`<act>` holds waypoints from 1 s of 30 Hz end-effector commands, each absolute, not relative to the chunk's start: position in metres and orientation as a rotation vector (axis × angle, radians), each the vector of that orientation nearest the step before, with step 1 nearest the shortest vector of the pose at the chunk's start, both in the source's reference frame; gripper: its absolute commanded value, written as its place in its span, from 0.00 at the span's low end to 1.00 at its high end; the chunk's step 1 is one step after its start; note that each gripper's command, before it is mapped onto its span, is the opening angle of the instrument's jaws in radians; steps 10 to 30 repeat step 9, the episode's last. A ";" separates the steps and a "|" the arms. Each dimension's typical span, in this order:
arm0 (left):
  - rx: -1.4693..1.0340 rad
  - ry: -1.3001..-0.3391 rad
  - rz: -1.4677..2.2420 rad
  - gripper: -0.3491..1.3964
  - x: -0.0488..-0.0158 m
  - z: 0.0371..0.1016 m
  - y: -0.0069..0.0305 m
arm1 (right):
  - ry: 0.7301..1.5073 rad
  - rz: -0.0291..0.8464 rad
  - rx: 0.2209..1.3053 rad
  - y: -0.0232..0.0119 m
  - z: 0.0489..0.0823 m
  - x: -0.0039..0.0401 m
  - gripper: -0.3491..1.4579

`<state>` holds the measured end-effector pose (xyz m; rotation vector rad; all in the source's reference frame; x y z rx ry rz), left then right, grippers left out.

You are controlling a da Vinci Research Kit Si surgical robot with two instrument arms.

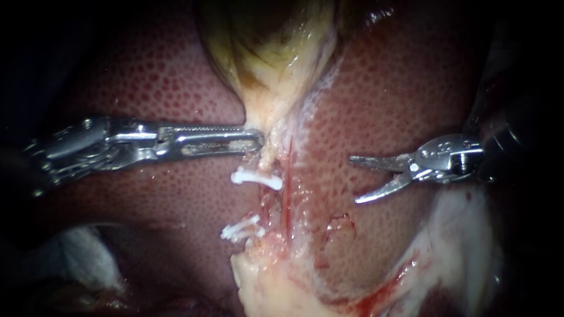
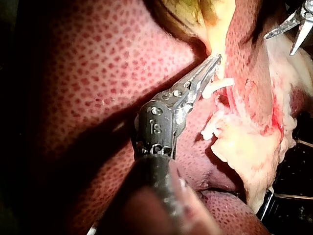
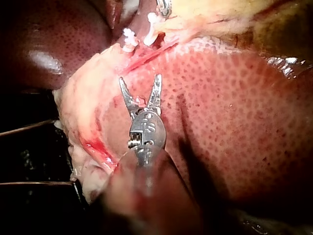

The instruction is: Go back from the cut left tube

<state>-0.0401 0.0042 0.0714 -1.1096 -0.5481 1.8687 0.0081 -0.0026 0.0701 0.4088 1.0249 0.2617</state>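
**Right instrument stands clear of the clipped tube, jaws apart**

The right instrument (image 1: 353, 179) hangs over bare liver (image 1: 176, 88) with its two slim, pointed jaws spread wide and nothing between them. Its tips point toward the middle of the field but touch neither the tube nor the clips, and a stretch of dappled red liver lies between them and the pale strip of tissue. Seen from its own arm's camera, the jaws form an open V above the liver surface, with the clips well ahead of them.

Across from it, the left instrument (image 1: 254, 141) reaches in with long, slotted jaws. They lie closed on the pale, narrow lower end of the gallbladder (image 1: 276, 53), pinching it at their tips. The yellow-green body of the gallbladder widens beyond that grip.

Just under those jaws the left tube (image 1: 268, 161) runs down from the gallbladder's neck. An upper white clip (image 1: 257, 179) sits across it close below the left instrument, and a lower white clip (image 1: 241, 230) sits further down, near a lump of pale fat. The stretch between the two clips looks ragged and pink, and I cannot make out the cut ends clearly. A thin red line runs beside the tube on the side nearer the right instrument.
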 end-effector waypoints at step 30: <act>-1.106 -0.551 1.872 0.00 -0.0398 0.0717 0.0043 | 1.025 0.262 0.409 -0.0026 0.0700 0.0082 0.98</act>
